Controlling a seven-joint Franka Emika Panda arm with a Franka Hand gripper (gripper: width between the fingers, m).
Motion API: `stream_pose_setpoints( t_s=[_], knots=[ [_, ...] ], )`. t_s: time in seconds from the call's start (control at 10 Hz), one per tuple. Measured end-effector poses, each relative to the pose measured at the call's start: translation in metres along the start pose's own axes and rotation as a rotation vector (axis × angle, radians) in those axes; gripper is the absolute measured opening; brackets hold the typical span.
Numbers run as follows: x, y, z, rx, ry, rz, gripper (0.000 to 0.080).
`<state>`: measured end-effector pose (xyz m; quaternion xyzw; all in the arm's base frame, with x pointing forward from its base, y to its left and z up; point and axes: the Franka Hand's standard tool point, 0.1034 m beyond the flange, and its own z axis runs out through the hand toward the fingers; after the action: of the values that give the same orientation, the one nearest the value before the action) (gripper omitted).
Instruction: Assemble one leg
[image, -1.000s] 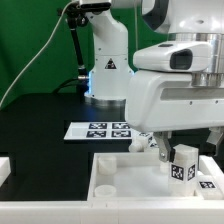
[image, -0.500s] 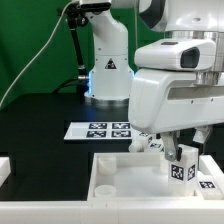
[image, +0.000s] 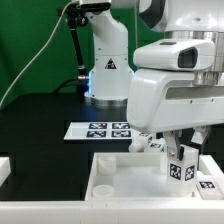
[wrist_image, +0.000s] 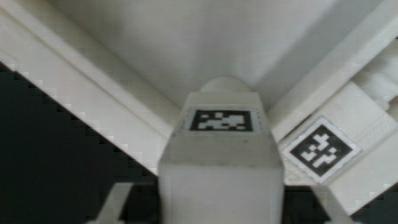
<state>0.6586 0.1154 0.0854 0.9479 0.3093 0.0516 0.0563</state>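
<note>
Over the tabletop's (image: 120, 172) corner at the exterior view's right, the gripper (image: 180, 150) hangs with its fingers clamped on the leg (image: 181, 165). That post stands upright, long axis vertical, directly beneath the gripper, its tagged face toward the camera and its foot at or just above the tabletop; contact cannot be told. Seen from the wrist, the leg (wrist_image: 222, 150) runs straight out between the jaws. Seating it likely calls for screwing it in, keeping the axis plumb.

Robotics lab, green backdrop (image: 30, 45), black table (image: 40, 130), marker board (image: 100, 129), fixed arm base (image: 105, 65)
</note>
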Motion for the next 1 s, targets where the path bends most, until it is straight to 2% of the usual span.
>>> stream_pose_setpoints(
  t_s=[0.2,0.4,0.7,0.8,1.0],
  knots=[
    [-0.0015,0.0023,0.0001,0.016,0.005,0.226,0.0285],
    [-0.0022,0.0034,0.0001,0.044,0.006,0.569,0.0285],
    [0.0005,0.0008,-0.0001,0.044,-0.002,1.039,0.0285],
    [-0.0008,0.0014,0.0001,0.059,-0.013,1.186,0.0285],
    [-0.0008,-0.0007,-0.0007,0.057,-0.027,1.340,0.0285]
  ],
)
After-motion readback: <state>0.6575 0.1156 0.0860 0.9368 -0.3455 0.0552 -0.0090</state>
